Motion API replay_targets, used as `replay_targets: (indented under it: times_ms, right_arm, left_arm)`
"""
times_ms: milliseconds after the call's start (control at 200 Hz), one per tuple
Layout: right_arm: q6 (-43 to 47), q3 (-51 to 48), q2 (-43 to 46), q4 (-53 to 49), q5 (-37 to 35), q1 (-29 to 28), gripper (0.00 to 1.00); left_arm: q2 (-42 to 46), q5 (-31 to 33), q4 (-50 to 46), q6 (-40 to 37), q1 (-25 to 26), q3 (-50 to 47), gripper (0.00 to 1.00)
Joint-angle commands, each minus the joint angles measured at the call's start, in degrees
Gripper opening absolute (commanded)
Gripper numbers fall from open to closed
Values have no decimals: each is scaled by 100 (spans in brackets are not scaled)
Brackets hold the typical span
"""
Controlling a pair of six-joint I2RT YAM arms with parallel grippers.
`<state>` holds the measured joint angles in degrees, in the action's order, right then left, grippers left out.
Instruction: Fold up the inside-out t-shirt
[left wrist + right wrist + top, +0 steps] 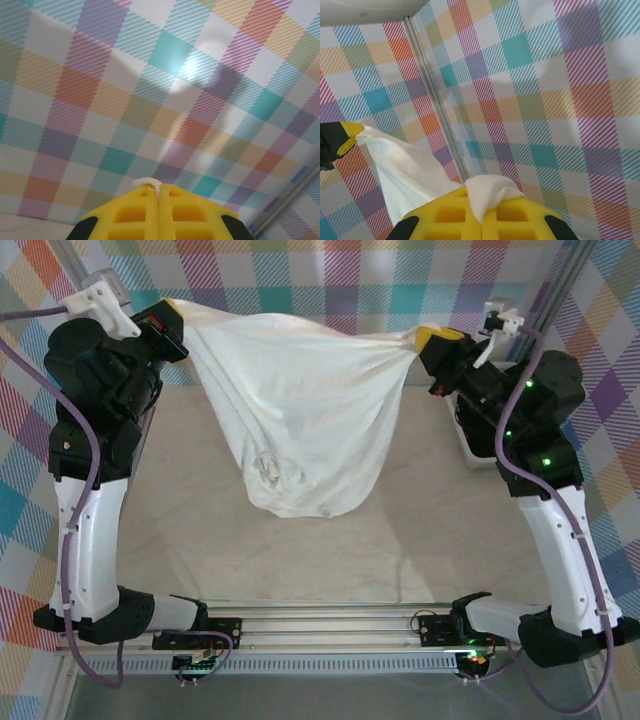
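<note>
My left gripper (172,322) and right gripper (432,343) are each clamped tight on opposite ends of the inside-out t-shirt (300,410), its held edge stretched left to right high above the tabletop (400,550), its body sagging between them.

The top external camera sits above and behind the arm bases (180,615). It faces down and forward across the tabletop (300,560) to the plaid backdrop (330,280). Each wrist camera looks close-up along its own yellow tool, tilted up at that backdrop: left tool (159,192), right tool (481,202). The right wrist view shares the t-shirt (400,170) and the left tool with the top view.
</note>
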<state>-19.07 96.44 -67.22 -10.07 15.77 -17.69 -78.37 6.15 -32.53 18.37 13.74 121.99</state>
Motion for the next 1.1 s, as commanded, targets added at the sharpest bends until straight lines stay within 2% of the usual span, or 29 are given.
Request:
replay_targets:
  times_ms: [0, 105, 180, 315, 360, 470, 530, 595, 625, 720, 755, 790, 855, 980, 1040, 1095]
  right_arm:
    - [254, 104, 178, 56, -555, 0, 2]
    - [306, 27, 132, -167, -650, 2, 2]
    - [262, -275, 143, -251, -729, -15, 1]
    - [-35, -1263, 99, -144, -965, -15, 1]
    - [-40, -1475, -17, -14, -1067, -8, 2]
    - [-46, -1351, -554, 235, -1180, -11, 2]
    - [16, -1038, -1008, 424, -1307, 14, 1]
    - [184, -333, -1644, 545, -1340, 117, 1]
    - [218, 112, -1968, 510, -1276, 206, 1]
    - [181, 1742, -2781, 263, -914, 467, 1]
    - [230, 2301, -2980, 171, -849, 498, 1]
    - [314, 2775, -3118, 116, -790, 504, 2]
    - [458, 3518, -3243, 99, -643, 504, 2]
    - [651, 4537, -3318, -62, -345, 504, 2]
    - [743, 4780, -3264, -147, -204, 504, 3]
    - [755, 4743, -3135, -226, -151, 504, 3]
  left_arm:
    - [-224, 348, -405, -436, -42, 413, 0]
    - [-531, 229, -733, -461, -46, 548, 0]
    - [-627, 105, -910, -413, -47, 214, 0]
    - [-444, -99, -380, -218, -66, -1635, 0]
    - [-508, -114, -168, -119, -125, -1987, 0]
    - [-1064, -423, -68, -19, -279, -1702, 0]
    - [-1524, -465, 18, 0, -325, -1181, 0]
    - [-2220, -476, -137, 22, -375, -83, 0]
    - [-2698, -488, -327, 48, -404, 677, 0]
    - [-4183, -639, -988, 198, -517, 3919, 0]
    - [-4637, -684, -989, 344, -565, 5031, 0]
    - [-4843, -740, -755, 496, -615, 5621, 0]
    - [-4523, -823, -44, 644, -695, 5408, 0]
    - [-2963, -902, 1577, 510, -692, 3336, 0]
    - [-2522, -949, 1789, 355, -695, 3025, 0]
    - [-2341, -1028, 1434, 255, -695, 3095, 0]
